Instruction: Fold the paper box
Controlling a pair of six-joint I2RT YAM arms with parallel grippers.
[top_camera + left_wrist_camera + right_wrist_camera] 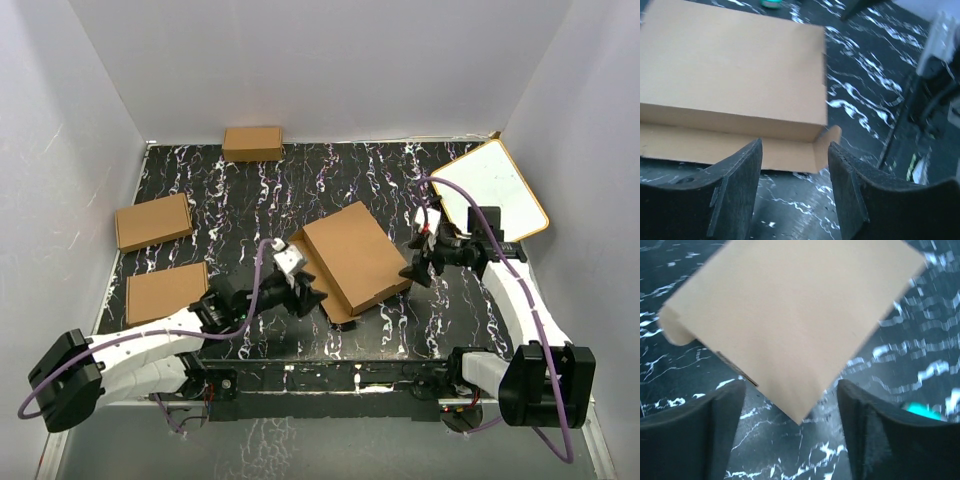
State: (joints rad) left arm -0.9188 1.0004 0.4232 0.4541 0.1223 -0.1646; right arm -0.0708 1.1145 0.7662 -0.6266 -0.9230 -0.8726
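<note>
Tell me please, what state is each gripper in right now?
Left gripper: open, jaws apart, holding nothing; the paper box lies just ahead.
Right gripper: open, holding nothing.

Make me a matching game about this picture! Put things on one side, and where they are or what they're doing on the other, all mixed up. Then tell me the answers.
Things:
1. paper box
2. white board
3. left hand
4. right hand

Where or how:
A. open, facing a corner of the paper box
B. in the far right corner of the table
C. in the middle of the table, lid down
D. open, facing the side where a flap sticks out

Pairs: 1-C, 2-B, 3-D, 4-A.
</note>
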